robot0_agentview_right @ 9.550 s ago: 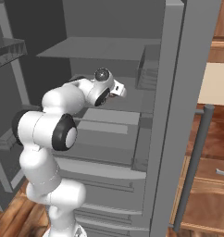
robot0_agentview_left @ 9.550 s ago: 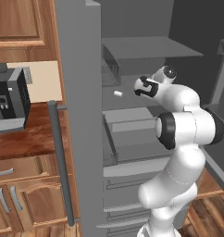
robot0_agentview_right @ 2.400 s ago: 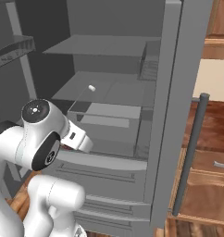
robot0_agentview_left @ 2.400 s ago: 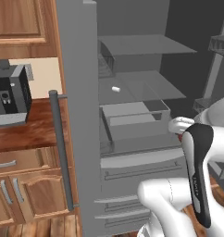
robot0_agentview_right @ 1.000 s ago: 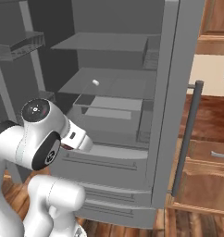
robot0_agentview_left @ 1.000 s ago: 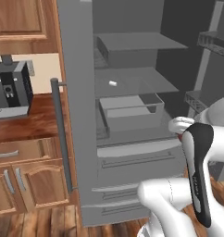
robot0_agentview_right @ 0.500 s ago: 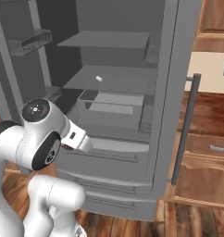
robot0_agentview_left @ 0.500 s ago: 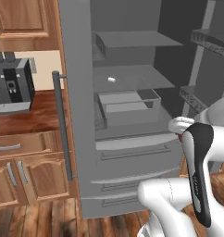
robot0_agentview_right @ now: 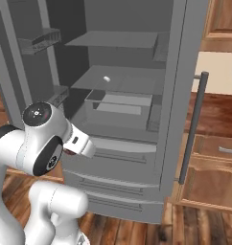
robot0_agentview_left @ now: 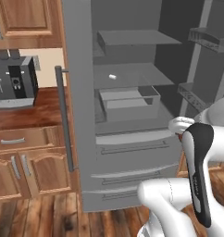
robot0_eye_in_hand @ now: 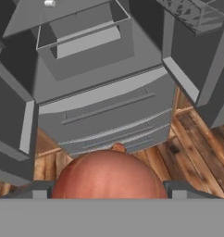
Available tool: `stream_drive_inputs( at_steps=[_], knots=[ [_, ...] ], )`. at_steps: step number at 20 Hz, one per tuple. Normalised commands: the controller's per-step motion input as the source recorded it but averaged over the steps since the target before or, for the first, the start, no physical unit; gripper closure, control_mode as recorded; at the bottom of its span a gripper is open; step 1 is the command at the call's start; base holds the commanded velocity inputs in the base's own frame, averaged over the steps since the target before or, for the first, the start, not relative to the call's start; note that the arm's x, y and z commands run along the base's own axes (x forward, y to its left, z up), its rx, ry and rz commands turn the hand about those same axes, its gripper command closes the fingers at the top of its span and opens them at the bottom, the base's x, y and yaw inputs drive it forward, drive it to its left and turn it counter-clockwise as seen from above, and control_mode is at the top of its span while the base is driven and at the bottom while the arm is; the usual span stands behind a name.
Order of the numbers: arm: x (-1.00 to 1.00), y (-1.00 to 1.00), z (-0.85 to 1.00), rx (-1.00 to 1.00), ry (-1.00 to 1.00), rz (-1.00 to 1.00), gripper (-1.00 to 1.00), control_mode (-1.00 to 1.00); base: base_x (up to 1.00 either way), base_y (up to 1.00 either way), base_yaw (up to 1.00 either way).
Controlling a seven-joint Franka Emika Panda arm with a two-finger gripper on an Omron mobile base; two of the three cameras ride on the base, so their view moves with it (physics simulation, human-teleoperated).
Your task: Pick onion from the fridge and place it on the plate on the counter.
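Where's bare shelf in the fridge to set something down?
In the fridge: the top shelf looks bare; the middle shelf holds just a small white piece, free right of it. Lower level is taken by the open bin.

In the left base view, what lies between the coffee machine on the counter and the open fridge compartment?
The fridge's open left door with its long vertical bar handle stands between them, beside a strip of bare counter to the right of the coffee machine.
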Motion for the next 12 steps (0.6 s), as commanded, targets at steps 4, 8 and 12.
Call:
stream_drive_inputs(
  at_steps=[4,8,12],
  knots=[
    [0.0,0.0,0.0,0.0,0.0,0.0,1.0,1.0,-0.42,0.0,0.11],
    [0.0,0.0,0.0,0.0,0.0,0.0,1.0,1.0,-0.41,0.0,0.13],
    [0.0,0.0,0.0,0.0,0.0,0.0,1.0,1.0,-0.38,0.0,0.14]
  ],
)
